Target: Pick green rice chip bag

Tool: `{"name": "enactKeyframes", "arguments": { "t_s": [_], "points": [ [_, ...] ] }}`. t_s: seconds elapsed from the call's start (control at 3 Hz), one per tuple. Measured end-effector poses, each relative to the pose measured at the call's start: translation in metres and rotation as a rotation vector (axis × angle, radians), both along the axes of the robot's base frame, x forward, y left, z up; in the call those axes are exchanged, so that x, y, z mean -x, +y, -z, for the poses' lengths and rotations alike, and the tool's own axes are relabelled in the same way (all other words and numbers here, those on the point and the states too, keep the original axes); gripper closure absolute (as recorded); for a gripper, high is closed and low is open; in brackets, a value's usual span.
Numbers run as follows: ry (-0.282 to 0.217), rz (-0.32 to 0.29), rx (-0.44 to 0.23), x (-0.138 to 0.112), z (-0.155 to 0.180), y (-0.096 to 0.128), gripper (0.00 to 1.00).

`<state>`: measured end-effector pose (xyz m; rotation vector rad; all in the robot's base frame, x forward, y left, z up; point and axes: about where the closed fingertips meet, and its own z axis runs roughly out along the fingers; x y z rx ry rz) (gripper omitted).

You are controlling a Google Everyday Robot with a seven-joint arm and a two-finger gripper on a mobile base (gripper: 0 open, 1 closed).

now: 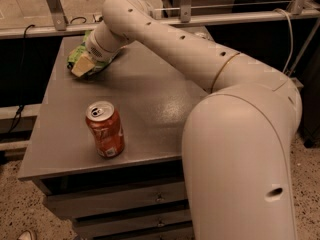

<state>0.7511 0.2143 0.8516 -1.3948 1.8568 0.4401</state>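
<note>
Claw (82, 66) at crinkly light-green rice chip bag (75, 55), far-left corner of grey metal surface (150, 109).
Reached, apparently not yet lifted; grip state impossible to tell. Orange soda can (105, 130) well apart.

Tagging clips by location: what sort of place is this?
Likely a lab or workshop: grey drawer cabinet, metal rail behind, speckled floor. The gripper is at the chip bag on the cabinet's far corner.

gripper (83, 67) at green rice chip bag (75, 55), far left of table (150, 101); soda can (105, 130) nearer
</note>
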Motion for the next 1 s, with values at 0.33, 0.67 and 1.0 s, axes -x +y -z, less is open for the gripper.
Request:
{"name": "enactKeyframes", "arguments": {
  "t_s": [0.33,0.67,1.0],
  "points": [
    [-0.110,-0.003,0.030,0.009,-0.029,-0.023,0.88],
    [-0.234,-0.022,0.026,0.021,-0.065,-0.052,1.00],
    [-0.352,-0.054,-0.025,0.030,-0.099,-0.081,1.00]
  ]
}}
